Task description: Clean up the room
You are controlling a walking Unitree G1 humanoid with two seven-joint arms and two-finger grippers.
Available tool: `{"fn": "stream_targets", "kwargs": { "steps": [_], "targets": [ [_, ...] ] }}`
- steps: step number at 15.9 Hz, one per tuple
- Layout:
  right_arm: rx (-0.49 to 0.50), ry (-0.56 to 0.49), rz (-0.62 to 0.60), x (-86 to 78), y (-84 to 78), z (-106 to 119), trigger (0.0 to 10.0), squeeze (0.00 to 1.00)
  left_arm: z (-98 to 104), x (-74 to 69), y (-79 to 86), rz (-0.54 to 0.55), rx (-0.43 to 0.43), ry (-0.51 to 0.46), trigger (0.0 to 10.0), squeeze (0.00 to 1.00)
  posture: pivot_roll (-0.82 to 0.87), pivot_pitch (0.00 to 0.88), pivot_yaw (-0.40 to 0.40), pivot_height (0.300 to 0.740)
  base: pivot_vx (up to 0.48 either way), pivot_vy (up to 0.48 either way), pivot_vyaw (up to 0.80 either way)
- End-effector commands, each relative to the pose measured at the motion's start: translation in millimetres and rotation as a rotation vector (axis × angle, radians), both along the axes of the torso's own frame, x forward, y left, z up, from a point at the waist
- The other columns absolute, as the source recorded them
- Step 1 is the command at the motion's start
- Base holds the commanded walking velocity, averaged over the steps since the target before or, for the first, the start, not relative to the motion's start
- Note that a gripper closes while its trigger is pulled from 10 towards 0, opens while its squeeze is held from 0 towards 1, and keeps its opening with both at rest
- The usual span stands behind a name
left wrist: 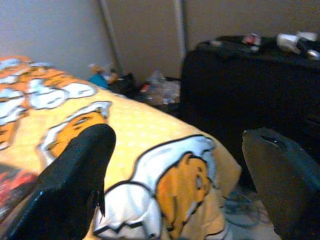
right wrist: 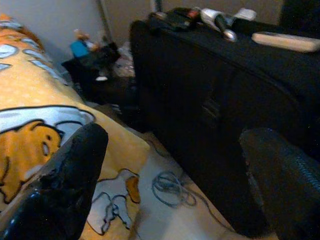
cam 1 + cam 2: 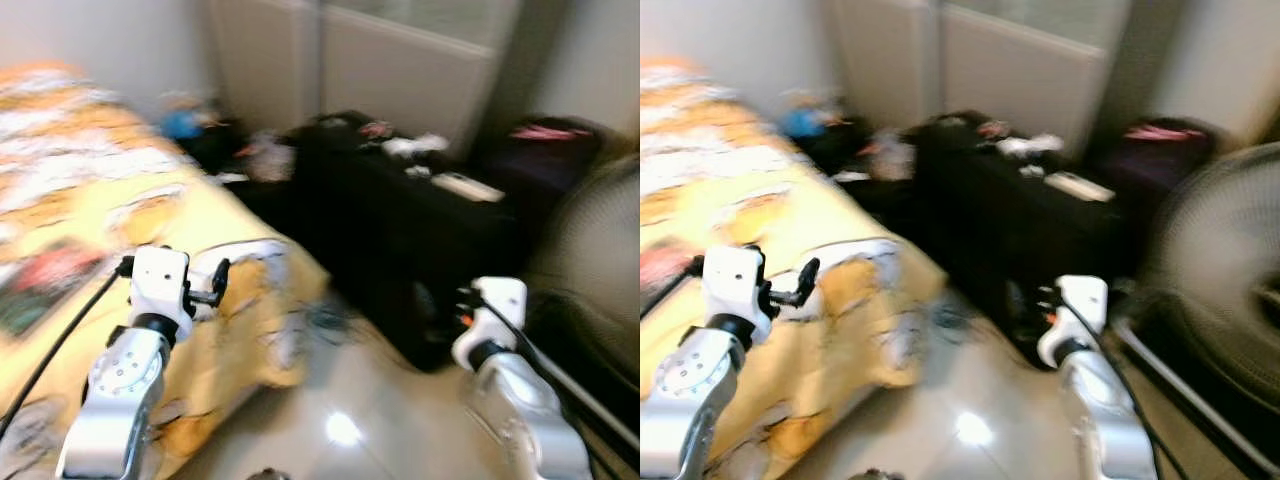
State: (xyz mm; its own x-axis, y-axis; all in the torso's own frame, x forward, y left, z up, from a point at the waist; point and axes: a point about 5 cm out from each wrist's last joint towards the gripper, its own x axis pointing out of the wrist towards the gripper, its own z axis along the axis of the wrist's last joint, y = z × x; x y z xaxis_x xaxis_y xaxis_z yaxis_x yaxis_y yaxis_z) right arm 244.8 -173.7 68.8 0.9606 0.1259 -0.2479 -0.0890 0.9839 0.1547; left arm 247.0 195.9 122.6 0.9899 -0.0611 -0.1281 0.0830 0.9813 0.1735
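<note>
Glossy floor (image 3: 345, 425); cloth bedspread (image 1: 150, 135)

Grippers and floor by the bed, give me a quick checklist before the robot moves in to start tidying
1. Left gripper open and holding nothing: ok, above the yellow bedspread.
2. Right gripper open and holding nothing: ok, aimed at the gap between the bed and the black suitcase.
3. Floor path free of snags: not ok, a coiled cable lies on the floor beside the suitcase.
4. Head view sharp enough to pick a target: not ok, both eye views are blurred.
5. Clearance on the right: cannot tell, a standing fan is close to the right arm.
</note>
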Motion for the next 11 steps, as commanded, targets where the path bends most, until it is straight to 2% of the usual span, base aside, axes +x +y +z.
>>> {"fn": "stream_targets", "kwargs": {
  "steps": [1, 2, 3, 4, 5, 6, 7, 11],
  "targets": [
    [0.013, -0.033, -0.001, 3.2, 1.7, 6, 10.0, 1.0, 1, 1.2, 1.5, 0.0, 0.006, -0.005, 10.0, 0.0, -0.12, 0.0, -0.004, 0.74, 0.0, 0.0, 0.8],
    [0.015, -0.036, -0.008, 4.1, 1.7, 7, 10.0, 1.0, 1, 1.7, 1.8, 0.002, 0.004, 0.0, 10.0, 0.0, -0.13, 0.0, -0.001, 0.74, 0.0, 0.0, 0.8],
    [0.035, -0.038, -0.032, 5.6, 1.8, 8, 10.0, 1.0, 0, 2.1, -0.8, -0.006, -0.005, 0.0, 10.0, 0.0, -0.13, 0.0, 0.002, 0.74, 0.0, 0.0, 0.0],
    [-0.015, -0.044, -0.029, 8.9, 3.5, 9, 10.0, 0.0, -2, 2.0, -5.4, -0.012, -0.019, 0.007, 10.0, 0.0, -0.13, 0.0, 0.005, 0.74, 0.0, 0.0, 0.0],
    [-0.044, -0.074, -0.007, 10.7, 7.5, 13, 10.0, 0.0, -3, 2.6, -8.7, -0.022, -0.023, 0.01, 10.0, 0.0, -0.13, 0.0, 0.003, 0.74, 0.0, 0.0, 0.0],
    [-0.075, -0.086, 0.077, 12.6, 13.0, 17, 10.0, 0.0, -3, 5.2, -9.0, -0.013, -0.026, 0.006, 10.0, 0.0, -0.13, 0.0, -0.005, 0.74, 0.0, 0.0, 0.0],
    [-0.027, -0.085, 0.06, 13.4, 12.3, 20, 10.0, 0.0, -2, 7.0, -8.3, -0.01, -0.027, 0.003, 10.0, 0.0, -0.12, 0.0, -0.011, 0.74, 0.0, 0.0, 0.0],
    [-0.035, -0.059, 0.034, 14.4, 8.4, 13, 10.0, 0.0, 1, 7.6, -2.3, 0.001, -0.008, -0.001, 10.0, 0.0, -0.1, 0.0, 0.006, 0.74, 0.0, 0.301, 0.0]
  ]
}}
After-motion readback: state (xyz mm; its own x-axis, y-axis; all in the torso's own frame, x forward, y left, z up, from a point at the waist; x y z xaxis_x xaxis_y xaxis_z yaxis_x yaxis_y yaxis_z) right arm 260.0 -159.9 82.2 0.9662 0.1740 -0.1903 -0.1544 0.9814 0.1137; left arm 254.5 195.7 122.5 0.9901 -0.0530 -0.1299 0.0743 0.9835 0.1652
